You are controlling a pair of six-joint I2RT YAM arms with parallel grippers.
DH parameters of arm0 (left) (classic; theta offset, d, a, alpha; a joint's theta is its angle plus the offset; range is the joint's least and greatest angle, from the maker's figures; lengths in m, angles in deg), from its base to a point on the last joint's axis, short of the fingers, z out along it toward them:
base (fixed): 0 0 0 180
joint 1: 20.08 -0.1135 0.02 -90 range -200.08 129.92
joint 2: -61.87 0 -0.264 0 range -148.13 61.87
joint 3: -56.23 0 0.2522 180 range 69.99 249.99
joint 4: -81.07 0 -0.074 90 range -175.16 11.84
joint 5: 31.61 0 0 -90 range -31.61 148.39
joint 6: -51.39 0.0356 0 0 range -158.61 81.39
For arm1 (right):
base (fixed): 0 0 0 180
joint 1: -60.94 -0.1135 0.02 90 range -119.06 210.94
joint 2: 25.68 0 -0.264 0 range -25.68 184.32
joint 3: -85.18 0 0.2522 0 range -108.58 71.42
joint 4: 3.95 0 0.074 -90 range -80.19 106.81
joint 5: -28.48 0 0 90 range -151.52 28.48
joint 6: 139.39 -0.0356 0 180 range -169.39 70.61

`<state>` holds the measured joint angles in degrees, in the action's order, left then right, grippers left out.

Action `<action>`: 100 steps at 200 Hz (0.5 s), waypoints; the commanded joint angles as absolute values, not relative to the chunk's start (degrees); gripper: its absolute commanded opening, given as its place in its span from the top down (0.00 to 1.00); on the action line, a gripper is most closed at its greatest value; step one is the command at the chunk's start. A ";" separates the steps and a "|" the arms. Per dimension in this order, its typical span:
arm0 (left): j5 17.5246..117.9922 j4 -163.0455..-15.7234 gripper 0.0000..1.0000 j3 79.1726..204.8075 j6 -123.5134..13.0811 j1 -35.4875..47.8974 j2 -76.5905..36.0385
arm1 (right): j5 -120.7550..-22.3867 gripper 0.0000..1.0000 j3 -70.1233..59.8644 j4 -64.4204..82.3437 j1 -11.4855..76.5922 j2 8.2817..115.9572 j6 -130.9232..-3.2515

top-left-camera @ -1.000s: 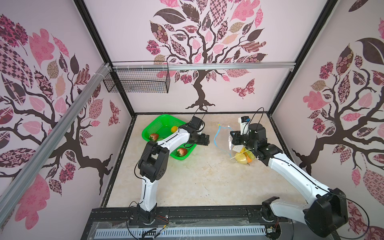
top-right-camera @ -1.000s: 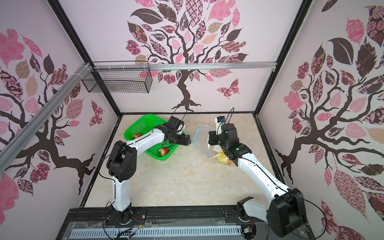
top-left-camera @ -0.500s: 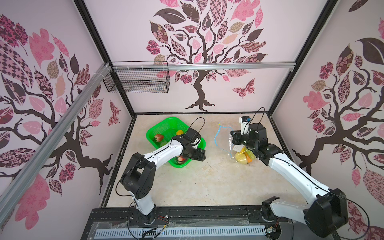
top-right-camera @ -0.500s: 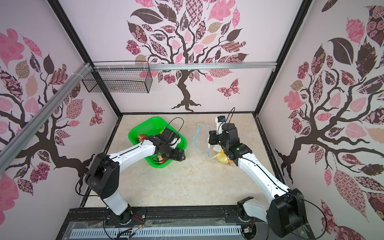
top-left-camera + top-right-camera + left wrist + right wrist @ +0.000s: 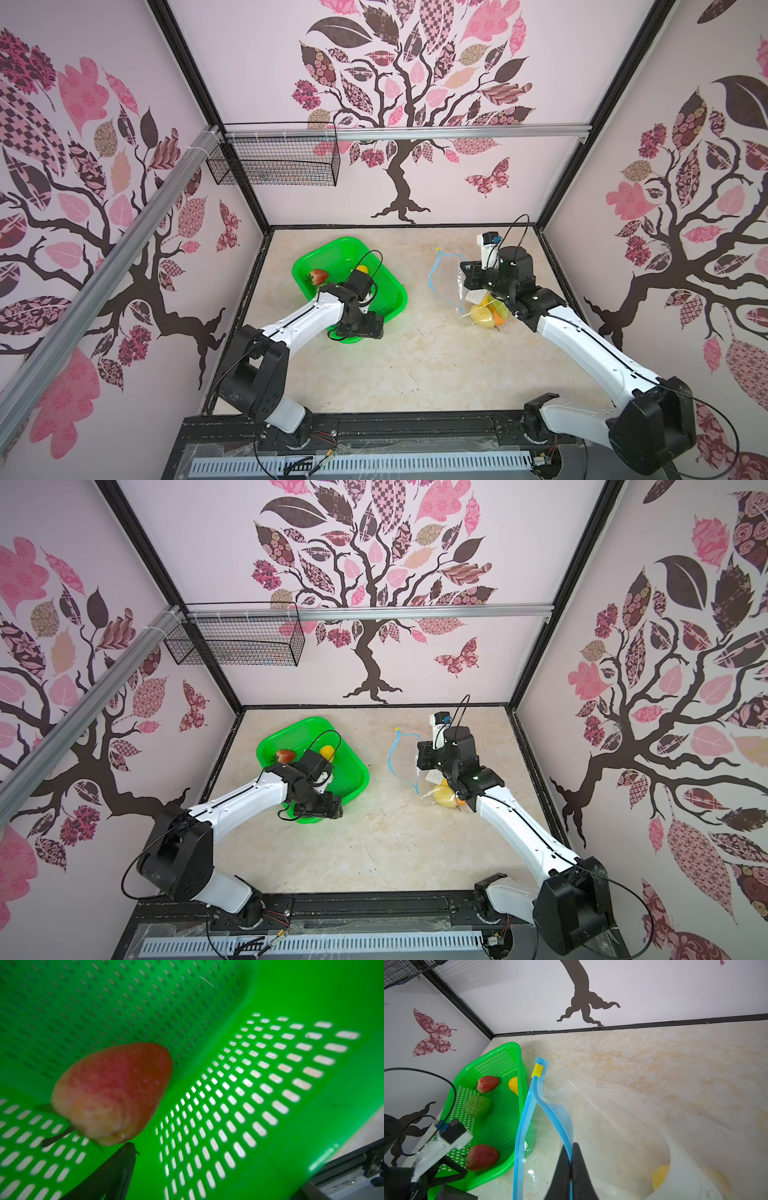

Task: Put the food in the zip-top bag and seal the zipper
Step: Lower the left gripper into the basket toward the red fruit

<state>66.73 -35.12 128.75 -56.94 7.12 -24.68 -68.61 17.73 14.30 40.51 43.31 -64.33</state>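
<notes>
Right wrist view shows the right claw [image 5: 571, 1147] shut tight on the thin light blue zipper strip [image 5: 550, 1109] of the clear plastic bag [image 5: 623, 1126]. The bag's mouth gapes. Inside it sits yellow toy fruit [image 5: 484, 313]. The left claw [image 5: 359, 328] is wide open in the green plastic basket [image 5: 332, 249], just beside a red toy fruit [image 5: 112, 1093], not holding it. Basket and bag rest on the pale marble surface [image 5: 415, 374], between walls with tree pictures [image 5: 540, 187]. The basket sits near the left wall. Much open surface lies in the middle and at the front.
</notes>
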 commanded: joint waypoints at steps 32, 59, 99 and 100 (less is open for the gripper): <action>57.44 -30.90 0.04 129.99 -55.72 4.48 -20.62 | -68.48 1.00 16.54 14.14 40.81 42.17 -63.45; 58.15 -33.40 0.03 133.63 -57.37 3.32 -21.08 | -68.33 1.00 16.48 14.40 40.81 42.08 -63.42; 60.09 -37.70 0.03 139.61 -59.57 0.91 -23.61 | -67.93 1.00 16.53 14.71 40.81 41.65 -63.34; 60.16 -37.70 0.03 139.69 -59.64 0.78 -23.72 | -67.93 1.00 16.56 14.72 40.81 41.65 -63.31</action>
